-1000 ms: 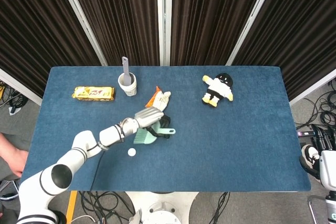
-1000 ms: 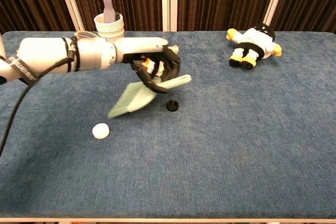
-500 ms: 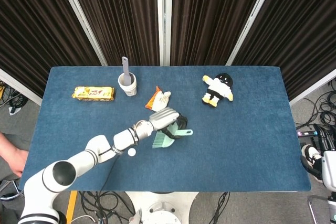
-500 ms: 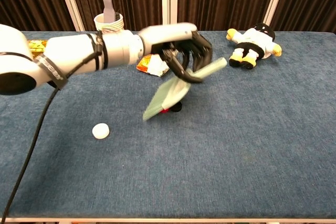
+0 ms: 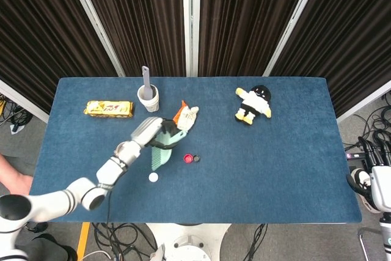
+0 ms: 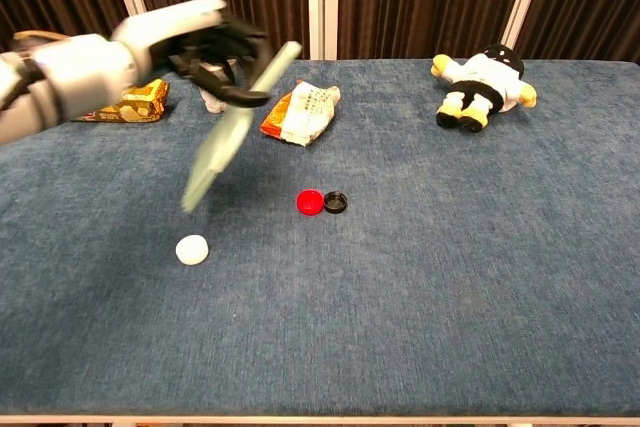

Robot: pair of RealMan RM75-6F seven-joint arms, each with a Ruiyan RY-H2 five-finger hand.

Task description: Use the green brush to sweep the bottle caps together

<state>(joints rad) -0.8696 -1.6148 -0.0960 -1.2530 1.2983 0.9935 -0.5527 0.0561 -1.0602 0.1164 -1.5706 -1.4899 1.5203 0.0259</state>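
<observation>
My left hand (image 5: 149, 131) (image 6: 195, 47) grips the green brush (image 5: 162, 154) (image 6: 235, 127) by its handle, raised above the table with the bristles pointing down and motion-blurred. The red cap (image 5: 188, 158) (image 6: 310, 202) and the black cap (image 5: 196, 158) (image 6: 335, 202) lie touching side by side, to the right of the brush. Apart from them, the white cap (image 5: 153, 176) (image 6: 191, 249) lies nearer the front edge, just below the bristles. My right hand (image 5: 372, 154) shows only partly at the far right, off the table, its pose unclear.
A paper cup with a grey tool (image 5: 148, 97) stands at the back left, with a yellow snack bar (image 5: 109, 109) (image 6: 135, 102) left of it. An orange-and-white packet (image 5: 185, 116) (image 6: 300, 112) lies behind the caps. A plush toy (image 5: 253, 104) (image 6: 485, 82) lies at the back right.
My left hand swung the brush right over the black cap, then back to the left and up. The red cap now shows beside the black cap.
</observation>
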